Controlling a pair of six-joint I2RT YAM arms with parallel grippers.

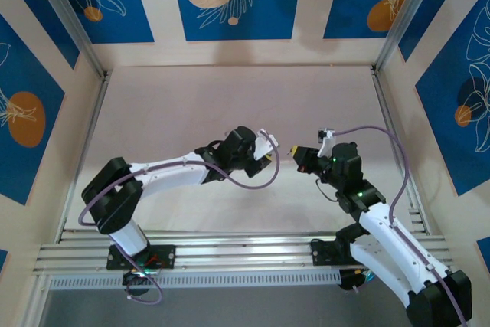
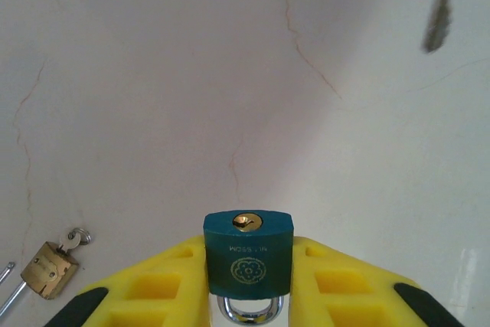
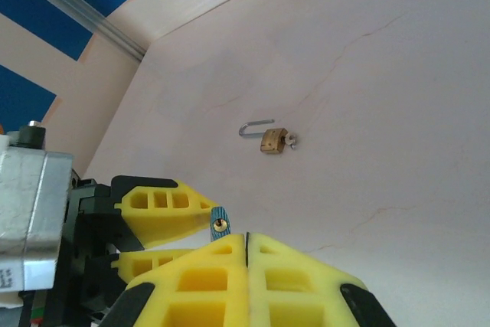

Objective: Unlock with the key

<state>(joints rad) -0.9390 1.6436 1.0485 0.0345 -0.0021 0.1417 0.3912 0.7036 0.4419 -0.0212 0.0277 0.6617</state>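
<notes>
Pale tabletop (image 2: 230, 74) beneath: left gripper (image 2: 249, 246) clamps teal padlock (image 2: 247, 264), right gripper (image 3: 246, 239) pinches key (image 2: 438, 17) near that padlock, not touching; align key with keyhole (image 2: 247, 222) before advancing.

Over the pale table (image 1: 230, 97), left gripper (image 1: 269, 151) and right gripper (image 1: 297, 152), tip to tip, just apart.

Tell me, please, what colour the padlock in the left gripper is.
The padlock is teal; the left wrist view shows it best.

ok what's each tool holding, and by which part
Left tool: teal padlock, by its body sides, keyhole outward. Right tool: the key, grip point hidden.
</notes>
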